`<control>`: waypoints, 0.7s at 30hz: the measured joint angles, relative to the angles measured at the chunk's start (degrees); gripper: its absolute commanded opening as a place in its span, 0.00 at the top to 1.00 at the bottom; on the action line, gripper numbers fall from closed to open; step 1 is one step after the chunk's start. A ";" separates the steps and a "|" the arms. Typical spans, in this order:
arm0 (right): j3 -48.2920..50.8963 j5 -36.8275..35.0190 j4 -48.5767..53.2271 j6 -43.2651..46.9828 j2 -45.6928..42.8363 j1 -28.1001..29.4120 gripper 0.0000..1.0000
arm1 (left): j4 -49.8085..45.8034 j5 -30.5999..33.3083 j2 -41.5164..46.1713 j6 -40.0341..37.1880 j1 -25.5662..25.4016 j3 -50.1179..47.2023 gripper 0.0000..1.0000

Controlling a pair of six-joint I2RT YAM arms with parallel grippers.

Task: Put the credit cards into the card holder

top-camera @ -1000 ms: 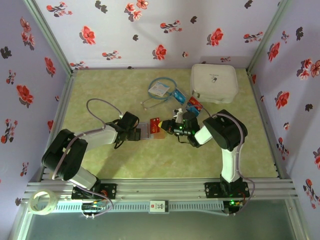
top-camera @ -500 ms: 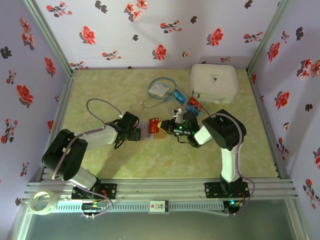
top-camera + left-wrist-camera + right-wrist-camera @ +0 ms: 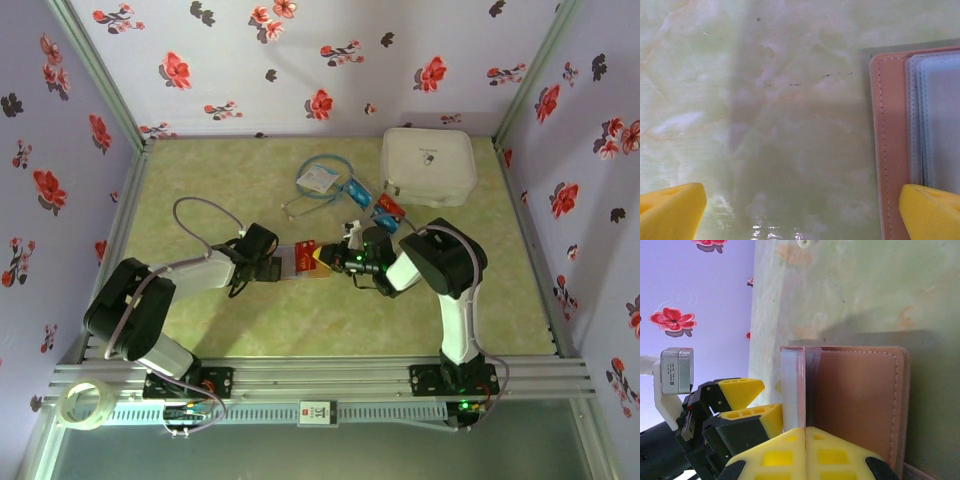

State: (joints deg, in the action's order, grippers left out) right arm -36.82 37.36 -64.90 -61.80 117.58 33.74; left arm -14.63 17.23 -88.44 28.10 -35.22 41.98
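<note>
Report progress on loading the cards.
Done: card holder lies open, one red card on it, seating unclear. In hand: right end effector shut on its cover, left end effector open over its edge. Left: loose red card and blue card by the white case.

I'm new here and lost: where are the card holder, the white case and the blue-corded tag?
card holder (image 3: 887, 140): left wrist view, stitched pink leather border
white case (image 3: 428, 163): top view, middle of its lid
blue-corded tag (image 3: 318, 180): top view, its white face
</note>
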 measured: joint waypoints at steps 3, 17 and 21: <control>-0.26 0.13 -0.02 -0.02 0.22 0.07 1.00 | 0.00 -0.02 0.00 0.00 0.00 0.00 0.00; 0.26 -0.42 -0.87 0.02 0.39 0.42 1.00 | -0.02 -0.11 -0.11 0.00 0.00 0.09 0.00; 1.01 -1.14 -0.81 0.22 -0.15 0.46 1.00 | -0.02 -0.11 -0.11 0.00 0.00 0.09 0.00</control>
State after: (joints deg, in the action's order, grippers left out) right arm -35.81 36.23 -65.71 -61.58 117.43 34.20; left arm -14.66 17.12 -88.55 28.10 -35.22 42.06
